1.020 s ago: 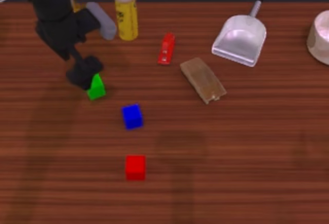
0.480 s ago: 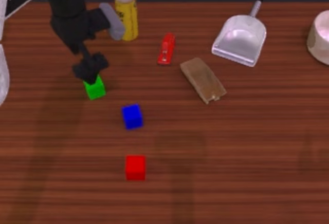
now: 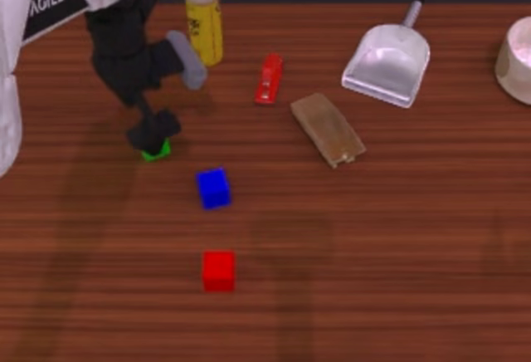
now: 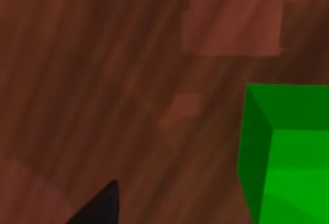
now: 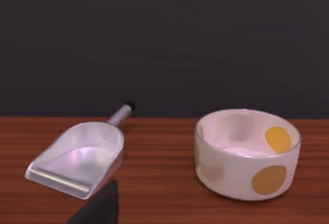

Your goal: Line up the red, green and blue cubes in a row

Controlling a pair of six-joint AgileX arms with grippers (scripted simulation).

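The green cube (image 3: 157, 152) lies left of the table's middle, mostly hidden under my left gripper (image 3: 153, 133), which hangs right over it. In the left wrist view the green cube (image 4: 288, 152) stands close by on the wood. One dark fingertip (image 4: 103, 206) is apart from it, and the left gripper (image 4: 208, 219) is open. The blue cube (image 3: 213, 188) and the red cube (image 3: 218, 270) sit nearer the front, each alone. My right gripper (image 5: 146, 219) is parked off the top view, open, with nothing in it.
At the back stand a yellow bottle (image 3: 203, 17), a red stapler-like object (image 3: 268, 79), a brown block (image 3: 327, 129), a silver scoop (image 3: 387, 61) and a spotted white bowl (image 3: 516, 56). The right wrist view faces the scoop (image 5: 77, 157) and bowl (image 5: 247, 154).
My left arm has swung to the right and its gripper has slid over the green cube, now covering most of it. The blue and red cubes have not moved.
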